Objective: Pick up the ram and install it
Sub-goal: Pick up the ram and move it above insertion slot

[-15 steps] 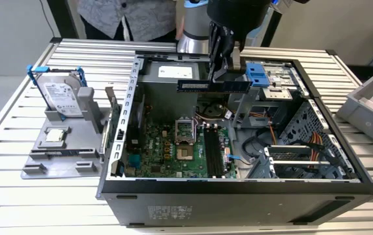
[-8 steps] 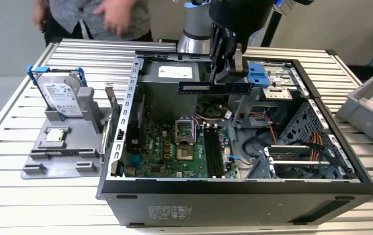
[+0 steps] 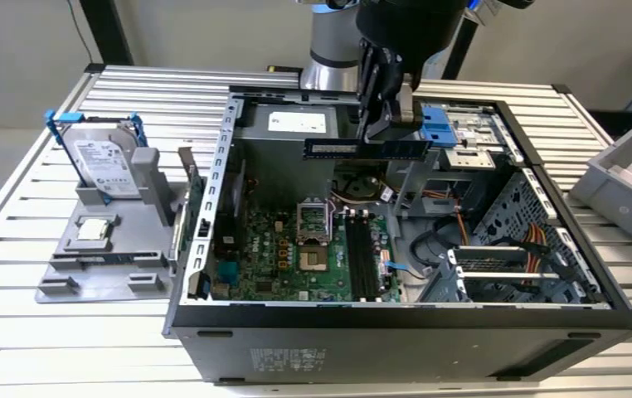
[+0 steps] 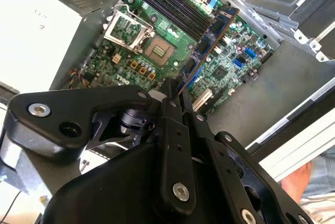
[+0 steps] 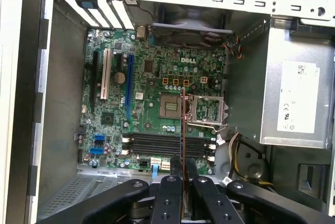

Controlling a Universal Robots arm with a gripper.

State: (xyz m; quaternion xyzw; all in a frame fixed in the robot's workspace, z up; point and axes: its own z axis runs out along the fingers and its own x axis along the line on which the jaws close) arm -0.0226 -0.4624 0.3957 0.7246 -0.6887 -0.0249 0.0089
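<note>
Claw (image 3: pixel 387 134) w/ ram (image 3: pixel 333 148), slatted metal table (image 3: pixel 150 91)

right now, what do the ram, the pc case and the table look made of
Ram: circuit-board laminate, dark matt, black chips along it. PC case: sheet metal, probably steel; bare grey, punched and folded edges. Table: probably aluminium; silvery ribbed slats with satin sheen.

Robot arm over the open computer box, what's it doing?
The robot's black gripper is shut on the ram, a long, thin, dark circuit-board stick, and holds it in the air over the open black computer case. The stick hangs above the green motherboard and its long black memory slots. It is not yet pushed in.
</note>
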